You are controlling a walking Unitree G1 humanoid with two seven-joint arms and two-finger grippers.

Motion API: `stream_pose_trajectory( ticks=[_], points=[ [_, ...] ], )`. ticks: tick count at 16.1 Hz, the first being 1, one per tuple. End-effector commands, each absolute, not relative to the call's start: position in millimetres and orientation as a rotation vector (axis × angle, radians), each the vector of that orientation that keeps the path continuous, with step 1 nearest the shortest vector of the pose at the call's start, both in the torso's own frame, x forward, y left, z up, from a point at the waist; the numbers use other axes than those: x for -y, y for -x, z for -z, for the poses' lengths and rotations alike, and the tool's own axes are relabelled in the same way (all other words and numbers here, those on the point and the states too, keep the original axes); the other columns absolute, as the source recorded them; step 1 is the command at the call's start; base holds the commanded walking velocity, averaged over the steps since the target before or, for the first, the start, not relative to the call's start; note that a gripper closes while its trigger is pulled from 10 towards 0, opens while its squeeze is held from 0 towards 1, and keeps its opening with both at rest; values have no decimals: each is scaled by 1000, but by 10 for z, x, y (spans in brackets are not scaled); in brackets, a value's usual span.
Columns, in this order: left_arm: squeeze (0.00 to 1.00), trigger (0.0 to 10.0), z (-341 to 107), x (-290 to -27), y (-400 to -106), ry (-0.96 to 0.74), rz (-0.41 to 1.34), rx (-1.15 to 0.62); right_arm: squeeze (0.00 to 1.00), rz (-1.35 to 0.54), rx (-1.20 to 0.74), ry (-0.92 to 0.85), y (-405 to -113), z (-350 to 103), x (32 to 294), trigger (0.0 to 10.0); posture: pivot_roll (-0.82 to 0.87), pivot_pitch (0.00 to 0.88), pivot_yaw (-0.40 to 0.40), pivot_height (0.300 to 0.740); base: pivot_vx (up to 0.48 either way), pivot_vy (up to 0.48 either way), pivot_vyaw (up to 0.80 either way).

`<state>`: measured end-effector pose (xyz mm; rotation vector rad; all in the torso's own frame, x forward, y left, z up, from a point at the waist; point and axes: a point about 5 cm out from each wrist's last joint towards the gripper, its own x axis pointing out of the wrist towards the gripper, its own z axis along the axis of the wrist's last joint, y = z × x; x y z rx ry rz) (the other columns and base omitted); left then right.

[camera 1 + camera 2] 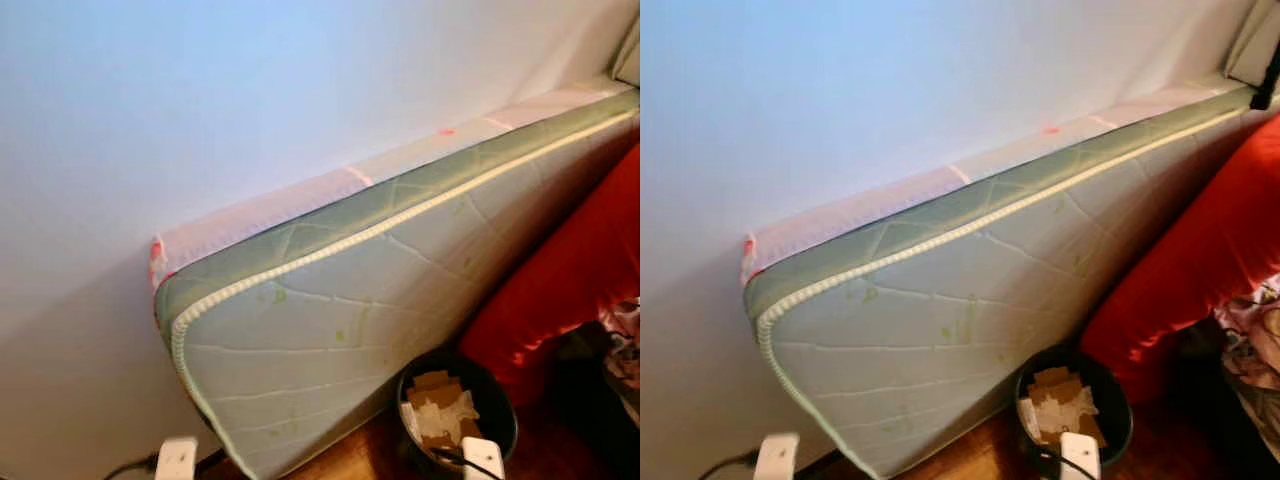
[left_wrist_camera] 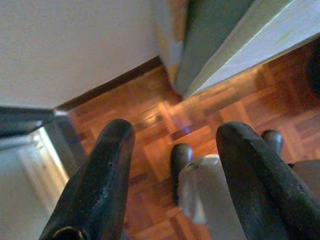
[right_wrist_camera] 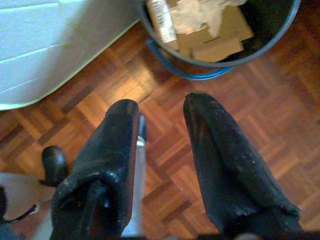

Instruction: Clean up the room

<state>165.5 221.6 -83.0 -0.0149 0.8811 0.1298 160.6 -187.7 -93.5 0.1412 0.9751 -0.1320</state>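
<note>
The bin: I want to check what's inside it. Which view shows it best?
The right wrist view: it looks straight down into the bin, showing cardboard pieces and a barcoded label. Both eye views show the whole bin from farther off, beside the mattress, its contents small. The left wrist view gives only a dark edge.
</note>
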Motion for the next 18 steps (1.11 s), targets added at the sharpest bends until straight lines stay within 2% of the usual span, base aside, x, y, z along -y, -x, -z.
stream_pose_trajectory(
  ticks=[1,18],
  points=[
    [0,10000,881,-2097,-1590,-11,-22,-919,0,-3,-1003,-191,-1745,891,1774,10000,66,0,-52,740,0,-281,0],
    [0,10000,885,-2069,-1593,-13,-15,-920,0,6,-992,-193,-1777,874,1798,10000,60,0,-53,740,0,-281,0]
  ],
)
